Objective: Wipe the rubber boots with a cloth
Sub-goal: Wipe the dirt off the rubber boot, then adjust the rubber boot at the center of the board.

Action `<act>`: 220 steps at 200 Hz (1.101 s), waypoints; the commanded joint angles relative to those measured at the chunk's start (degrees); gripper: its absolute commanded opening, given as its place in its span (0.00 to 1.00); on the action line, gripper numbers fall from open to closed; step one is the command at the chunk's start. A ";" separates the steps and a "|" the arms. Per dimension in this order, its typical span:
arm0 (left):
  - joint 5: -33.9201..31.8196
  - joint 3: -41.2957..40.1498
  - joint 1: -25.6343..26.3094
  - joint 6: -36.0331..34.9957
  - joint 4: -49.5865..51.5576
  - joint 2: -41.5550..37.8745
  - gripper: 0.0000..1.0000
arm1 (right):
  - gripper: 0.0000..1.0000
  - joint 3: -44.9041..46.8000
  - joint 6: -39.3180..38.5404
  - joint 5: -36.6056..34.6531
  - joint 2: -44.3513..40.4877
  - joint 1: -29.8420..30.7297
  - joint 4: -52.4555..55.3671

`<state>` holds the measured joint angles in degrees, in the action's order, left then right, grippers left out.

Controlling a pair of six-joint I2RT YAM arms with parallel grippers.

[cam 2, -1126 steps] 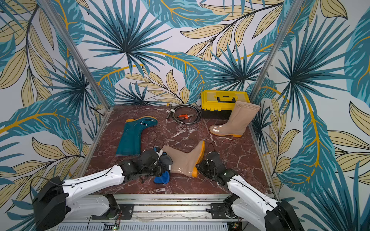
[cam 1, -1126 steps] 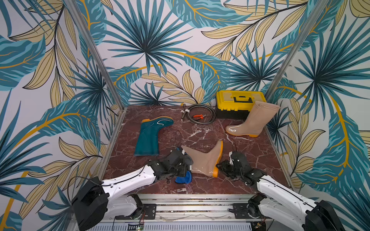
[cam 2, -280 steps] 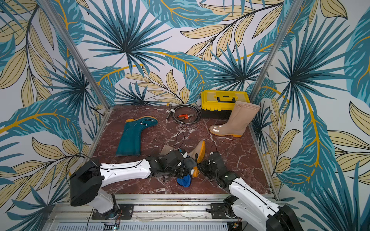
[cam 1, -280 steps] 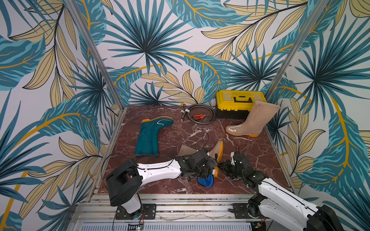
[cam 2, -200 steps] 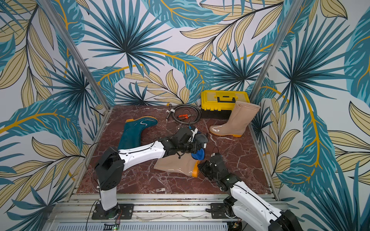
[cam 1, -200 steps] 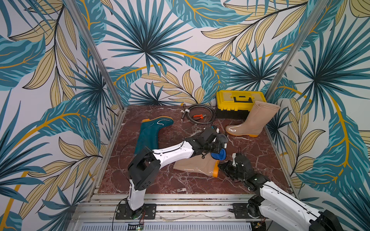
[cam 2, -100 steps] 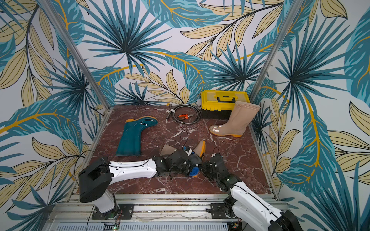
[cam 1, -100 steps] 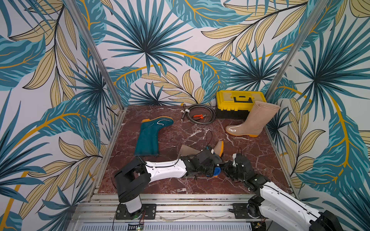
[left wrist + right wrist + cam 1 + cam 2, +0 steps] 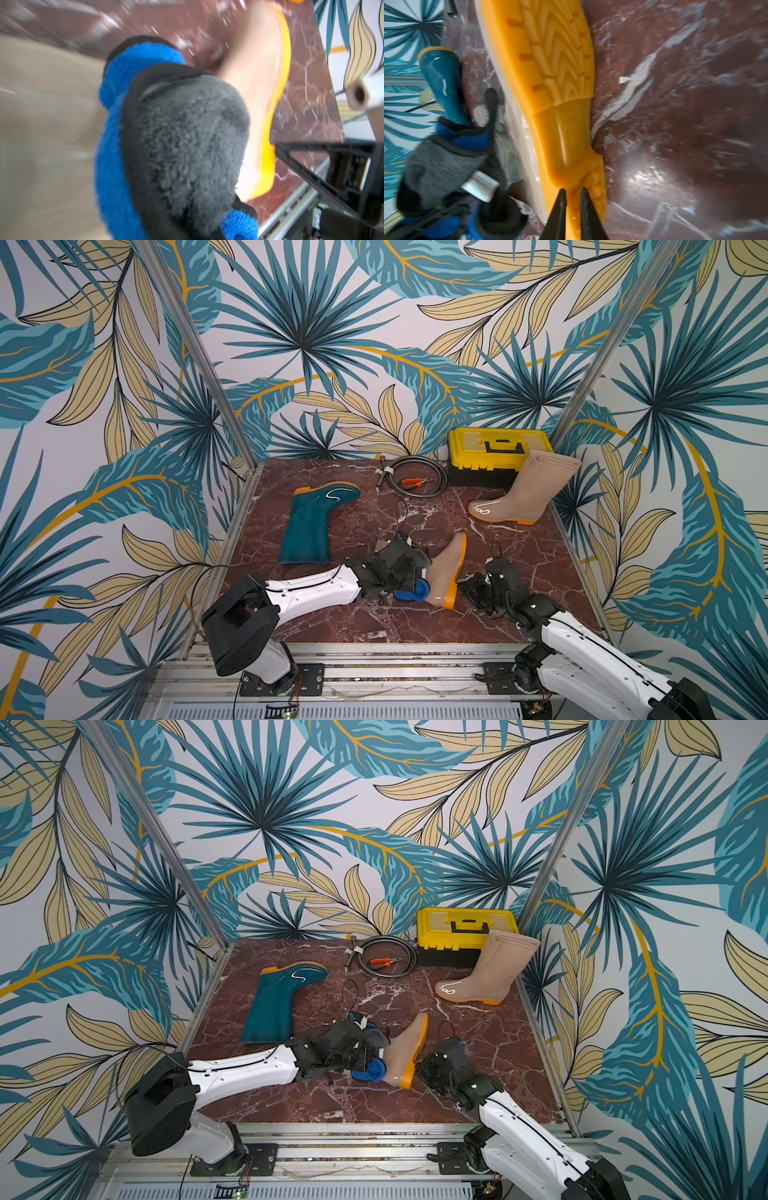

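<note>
The left end effector (image 9: 415, 578) is clamped on the cloth (image 9: 409, 595), holding it against the heel end of the tan boot (image 9: 446, 568) lying sideways just ahead of it. The right end effector (image 9: 573, 194) meets that boot's sole (image 9: 550, 83) at the heel, tips slightly apart astride the rim; whether they pinch, I cannot tell. The teal boot (image 9: 309, 526) lies beyond the left end effector; the second tan boot (image 9: 523, 493) stands far beyond the right.
</note>
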<state>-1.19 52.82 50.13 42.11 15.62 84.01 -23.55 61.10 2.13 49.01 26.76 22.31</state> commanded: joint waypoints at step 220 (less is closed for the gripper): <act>4.95 -25.66 -33.57 -2.09 14.46 -31.03 0.00 | 0.77 -62.80 -44.35 -18.09 70.83 37.71 21.06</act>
<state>3.09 27.46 17.19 40.51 30.39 53.98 -83.99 17.32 -15.03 115.61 64.60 42.30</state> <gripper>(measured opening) 0.128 0.773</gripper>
